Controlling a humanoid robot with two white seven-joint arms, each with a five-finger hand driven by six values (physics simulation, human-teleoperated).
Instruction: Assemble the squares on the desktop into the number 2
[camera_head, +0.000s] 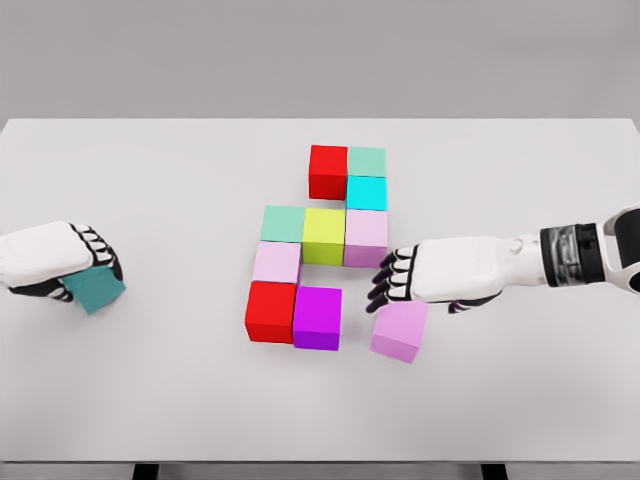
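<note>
Several coloured cubes sit joined in the middle of the white table (180, 180). A red cube (328, 171), a mint cube (367, 161) and a cyan cube (367, 193) form the top. Below them run a mint cube (283, 223), a yellow-green cube (324, 236) and a pale pink cube (366, 237). Lower left are a pale pink cube (277, 262), a red cube (271, 311) and a magenta cube (317, 317). A loose pink cube (400, 331) lies slightly turned, right of the magenta one. My right hand (385, 283) hovers just behind it, fingers spread. My left hand (100, 268) curls over a teal cube (97, 290) at the far left.
The table's front edge runs along the bottom of the view, and its far edge lies behind the red and mint cubes. A grey wall stands behind the table. Bare tabletop stretches between the left hand and the cube group.
</note>
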